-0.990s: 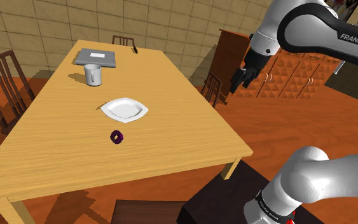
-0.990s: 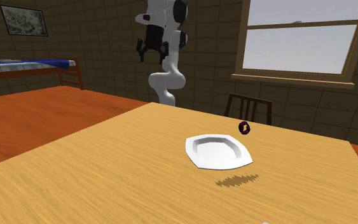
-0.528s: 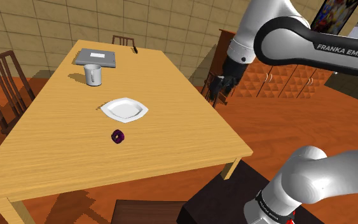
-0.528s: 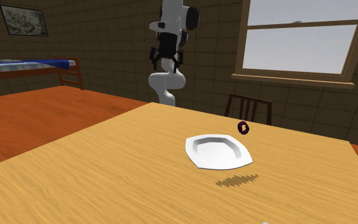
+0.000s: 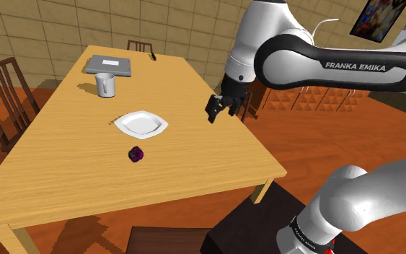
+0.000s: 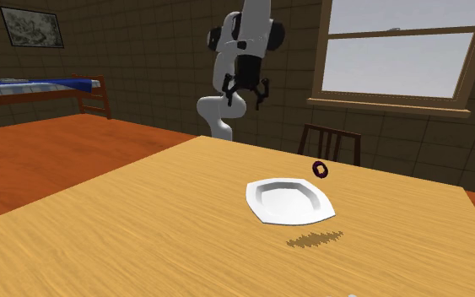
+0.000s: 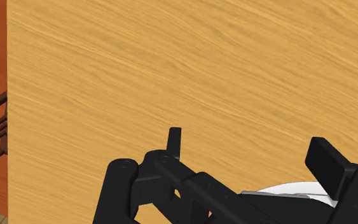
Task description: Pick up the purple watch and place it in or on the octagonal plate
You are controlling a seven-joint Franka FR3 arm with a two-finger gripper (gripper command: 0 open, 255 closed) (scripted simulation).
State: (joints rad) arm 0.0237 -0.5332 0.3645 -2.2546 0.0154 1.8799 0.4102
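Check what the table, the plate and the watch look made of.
Table: wood, light tan with streaky grain, matte.
Plate: plain white, smooth, softly shaded; possibly ceramic, not certain.
Purple watch: dark purple, no texture visible; material cannot be told.

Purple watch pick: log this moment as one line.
gripper open, empty, above table | purple watch on table near octagonal plate, ungrasped | plate empty

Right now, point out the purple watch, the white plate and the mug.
purple watch [image 5: 135, 154], shoulder view, on its band.
white plate [image 5: 142, 124], shoulder view, its bare centre.
mug [image 5: 105, 85], shoulder view, its side wall.
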